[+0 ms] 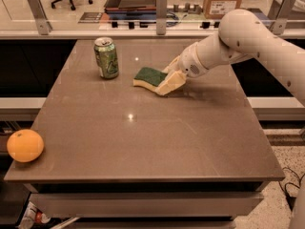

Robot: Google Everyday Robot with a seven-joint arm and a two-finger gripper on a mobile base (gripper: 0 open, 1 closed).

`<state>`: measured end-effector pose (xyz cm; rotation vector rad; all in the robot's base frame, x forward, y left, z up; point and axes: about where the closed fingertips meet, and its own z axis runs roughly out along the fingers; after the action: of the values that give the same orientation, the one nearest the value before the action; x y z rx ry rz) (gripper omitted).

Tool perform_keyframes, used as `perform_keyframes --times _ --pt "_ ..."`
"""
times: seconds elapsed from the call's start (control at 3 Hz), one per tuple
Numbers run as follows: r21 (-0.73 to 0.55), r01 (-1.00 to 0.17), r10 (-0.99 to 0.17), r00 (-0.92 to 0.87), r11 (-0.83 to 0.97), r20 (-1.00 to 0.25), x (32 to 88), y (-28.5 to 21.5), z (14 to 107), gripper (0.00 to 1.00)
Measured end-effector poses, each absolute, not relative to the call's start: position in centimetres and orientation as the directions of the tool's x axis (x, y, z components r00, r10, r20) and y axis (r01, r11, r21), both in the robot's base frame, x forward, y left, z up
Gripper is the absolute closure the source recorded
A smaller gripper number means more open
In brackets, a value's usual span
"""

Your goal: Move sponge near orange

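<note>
The sponge (pixel 148 76), dark green on top with a pale yellow body, lies on the brown table (pixel 143 142) at the back centre. My gripper (pixel 167 83) reaches in from the right on the white arm (pixel 238 37) and sits at the sponge's right end, touching or overlapping it. The orange (pixel 25 145) rests at the table's front left corner, far from the sponge and the gripper.
A green drink can (pixel 106 57) stands upright at the back left, just left of the sponge. A rail with metal posts (pixel 161 6) runs behind the table. The table's front edge and left edge lie close to the orange.
</note>
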<state>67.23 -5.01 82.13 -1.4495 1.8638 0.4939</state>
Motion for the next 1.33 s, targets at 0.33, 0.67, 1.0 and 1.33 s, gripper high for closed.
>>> perform_keyframes --times 0.33,0.67,1.0,1.33 --pt "-0.124 -0.947 -0.674 -0.115 0.296 -0.73 67.23 -5.01 82.17 1.0" --pt "-0.124 -0.947 -0.674 -0.115 0.296 -0.73 67.22 -5.01 82.22 1.0" --pt "-0.124 -0.947 -0.674 -0.115 0.296 -0.73 67.22 -5.01 82.22 1.0" --pt "-0.124 -0.947 -0.674 -0.115 0.296 -0.73 67.21 -5.01 82.23 1.0"
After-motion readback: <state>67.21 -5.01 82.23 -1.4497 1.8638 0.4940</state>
